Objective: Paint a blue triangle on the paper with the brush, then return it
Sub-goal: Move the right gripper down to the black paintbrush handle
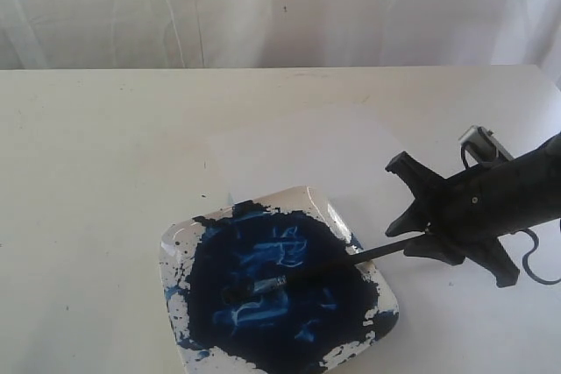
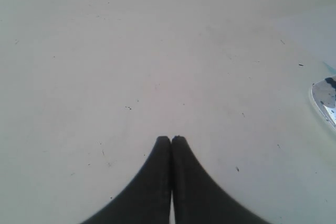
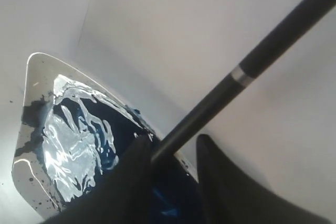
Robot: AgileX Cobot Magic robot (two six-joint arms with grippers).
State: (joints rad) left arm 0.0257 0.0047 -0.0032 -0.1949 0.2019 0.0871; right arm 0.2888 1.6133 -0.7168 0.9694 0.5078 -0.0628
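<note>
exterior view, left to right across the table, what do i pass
plate → brush, lying from the plate's paint out past its right edge → right gripper. paper left out: it overlaps the plate.

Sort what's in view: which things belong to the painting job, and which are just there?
Job: brush, tip resting in the paint plate; faint paper sheet; right claw, open around the handle.
Just there: left claw, shut over the table; curtain.
</note>
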